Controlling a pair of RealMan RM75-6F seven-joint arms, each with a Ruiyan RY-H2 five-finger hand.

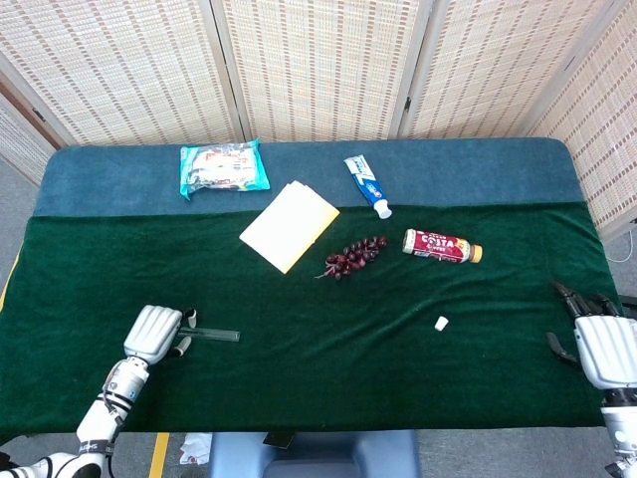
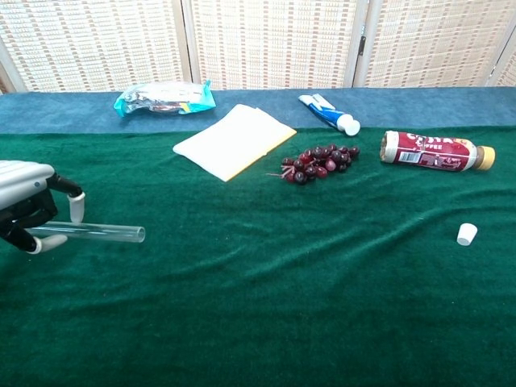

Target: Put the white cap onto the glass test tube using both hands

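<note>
Your left robot hand gripped the glass test tube at the lower left of the frame. Your right robot hand sat at the lower right, fingers spread and holding nothing. The white cap lay on the green worktop, right of centre.

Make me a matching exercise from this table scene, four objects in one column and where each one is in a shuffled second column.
Things:
1. glass test tube
2. white cap
3. grapes
4. snack packet

Places:
A. on the blue strip at the back of the table
B. gripped in the left hand
C. alone on the green cloth, in front of the bottle
D. between the yellow notepad and the bottle

Pairs: 1-B, 2-C, 3-D, 4-A
</note>
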